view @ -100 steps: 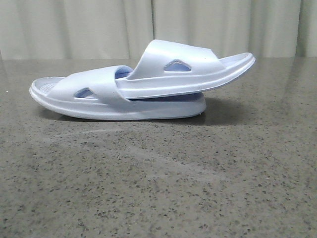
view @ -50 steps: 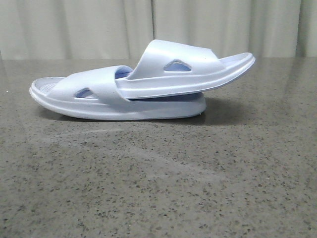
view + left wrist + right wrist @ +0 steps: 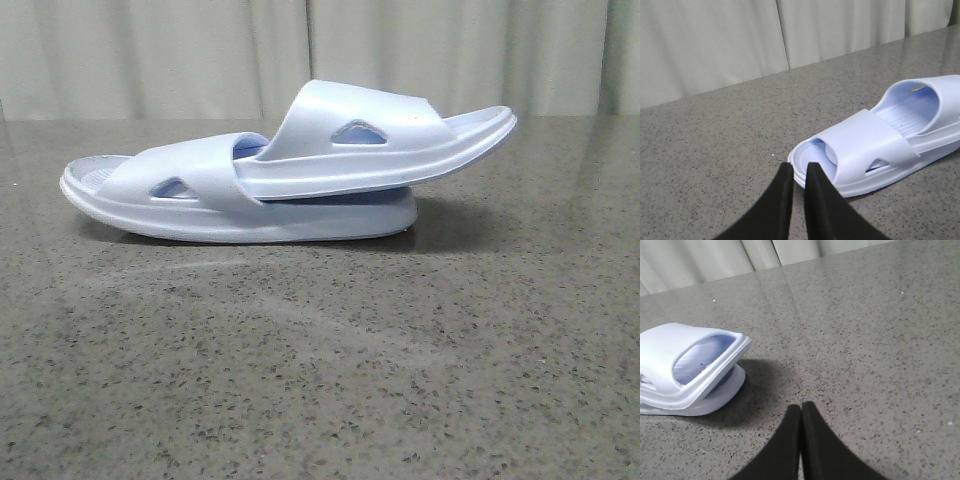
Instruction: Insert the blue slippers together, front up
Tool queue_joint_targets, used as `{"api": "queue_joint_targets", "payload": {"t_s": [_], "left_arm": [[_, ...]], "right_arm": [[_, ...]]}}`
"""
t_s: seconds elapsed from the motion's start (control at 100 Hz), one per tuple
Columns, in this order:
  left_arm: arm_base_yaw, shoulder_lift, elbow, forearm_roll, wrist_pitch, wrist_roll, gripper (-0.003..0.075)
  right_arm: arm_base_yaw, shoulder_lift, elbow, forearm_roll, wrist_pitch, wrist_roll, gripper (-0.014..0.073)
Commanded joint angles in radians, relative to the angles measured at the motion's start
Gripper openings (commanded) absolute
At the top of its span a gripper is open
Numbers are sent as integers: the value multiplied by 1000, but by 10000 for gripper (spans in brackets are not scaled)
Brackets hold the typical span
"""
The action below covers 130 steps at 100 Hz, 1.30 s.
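Nesting blue slippers (image 3: 290, 170) fill front view; wrist views add left claw (image 3: 799, 172), right claw (image 3: 800, 412) closed.

From my right wrist camera I see the right gripper (image 3: 800, 412) with its two black fingers (image 3: 787, 440) pressed together — tips meeting with no gap, nothing between them. It hangs over the speckled grey counter (image 3: 865, 340). Well apart from the gripper lie the blue slippers (image 3: 690, 372), stacked: the upper slipper (image 3: 685, 360) rests on the lower slipper (image 3: 715, 397), its end tilted up and overhanging, and I look into the opening under its strap, where the ribbed footbed shows bluish. A dark shadow falls on the counter just beside the pair, on the gripper's side. Beyond the counter's far edge hangs a pale curtain (image 3: 720, 257).
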Motion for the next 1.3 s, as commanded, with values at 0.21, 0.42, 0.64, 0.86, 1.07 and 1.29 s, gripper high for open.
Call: {"api": "queue_joint_targets", "payload": {"t_s": [0.21,0.42,0.64,0.86,1.07,1.29], "left_arm": [[3,-100,-35,851,-273,-1139,15],[3,-170,-21,1359,-363,-1699,15],[3,-324,68,1461,-448,-1765,15],[3,-481,161,1519,-448,-1783,15],[3,-558,267,1533,-459,-1783,15],[47,-611,336,1525,-499,-1784,15]], "right_arm": [[0,-2,-27,-6,-10,-12,-78],[0,-2,-27,-6,-10,-12,-78],[0,-2,-27,-6,-10,-12,-78],[0,-2,-27,-6,-10,-12,-78],[0,-2,-27,-6,-10,-12,-78],[0,-2,-27,-6,-8,-12,-78]]}}
